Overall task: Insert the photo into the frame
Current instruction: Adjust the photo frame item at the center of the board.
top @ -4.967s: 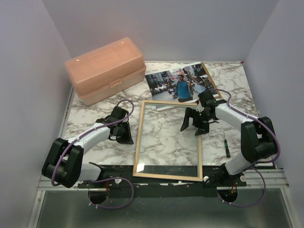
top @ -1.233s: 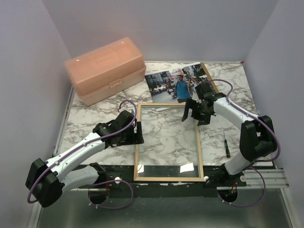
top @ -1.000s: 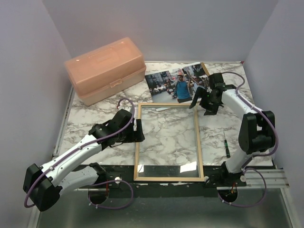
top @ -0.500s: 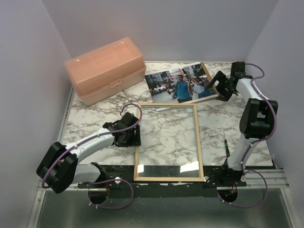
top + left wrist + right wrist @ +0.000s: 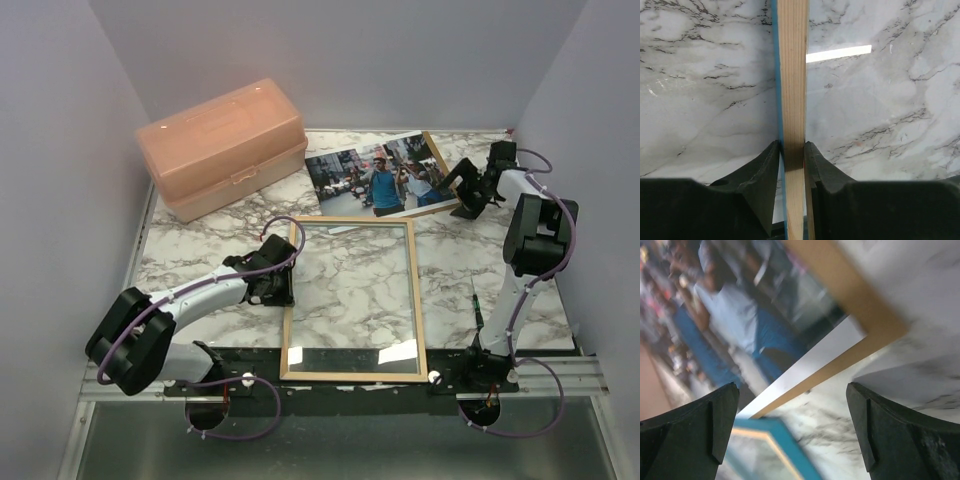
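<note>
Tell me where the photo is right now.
In the top view, the photo lies face up on the backing board, at the back a little right of centre, just beyond the frame.

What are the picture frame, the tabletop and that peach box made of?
The frame looks like light natural wood, grain lines showing, with blue paint along one edge. The tabletop looks like marble, white with grey veins, though it may be printed laminate. The box seems translucent plastic, smooth with a moulded lid.
</note>
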Controlling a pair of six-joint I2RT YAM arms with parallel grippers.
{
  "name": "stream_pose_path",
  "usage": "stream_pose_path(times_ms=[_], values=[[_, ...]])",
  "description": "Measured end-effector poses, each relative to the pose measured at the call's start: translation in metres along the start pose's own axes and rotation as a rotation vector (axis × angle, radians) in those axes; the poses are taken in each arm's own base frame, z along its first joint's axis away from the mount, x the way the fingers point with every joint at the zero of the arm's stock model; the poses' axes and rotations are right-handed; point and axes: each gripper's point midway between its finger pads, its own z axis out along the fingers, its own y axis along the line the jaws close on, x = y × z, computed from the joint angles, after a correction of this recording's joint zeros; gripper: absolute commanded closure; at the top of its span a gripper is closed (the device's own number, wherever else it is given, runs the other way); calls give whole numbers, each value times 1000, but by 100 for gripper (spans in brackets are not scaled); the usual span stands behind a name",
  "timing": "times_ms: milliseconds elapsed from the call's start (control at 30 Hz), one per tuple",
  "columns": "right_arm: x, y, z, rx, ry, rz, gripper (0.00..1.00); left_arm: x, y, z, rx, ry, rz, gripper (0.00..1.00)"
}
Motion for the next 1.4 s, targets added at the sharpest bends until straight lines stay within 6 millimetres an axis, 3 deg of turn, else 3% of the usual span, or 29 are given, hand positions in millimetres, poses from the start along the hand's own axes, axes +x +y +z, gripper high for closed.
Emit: stream_pose_path(times_ms=[233, 500, 567, 667, 800, 1000, 1133, 1333, 1400], values=[[33, 11, 3, -101, 37, 35, 2, 7, -5, -14, 46, -4, 20, 74], [61, 56, 25, -177, 60, -14, 2, 15, -18, -37, 156, -20, 28, 76], [66, 66, 28, -198, 70, -8, 2, 17, -19, -38, 168, -13, 28, 68], [71, 74, 32, -221, 87, 15, 2, 21, -16, -35, 154, 9, 27, 42], [72, 78, 32, -230, 95, 33, 1, 21, -9, -31, 102, 19, 17, 38], [73, 77, 32, -234, 90, 29, 1, 21, 13, -25, -18, 15, 9, 49], [73, 76, 32, -239, 85, 21, 1, 25, 18, -13, -56, 49, 5, 67], [74, 76, 32, -242, 83, 7, 1, 19, 9, -7, -32, 52, -2, 98], [74, 76, 32, -243, 83, 4, 1, 19, 8, -8, -25, 50, -4, 100]])
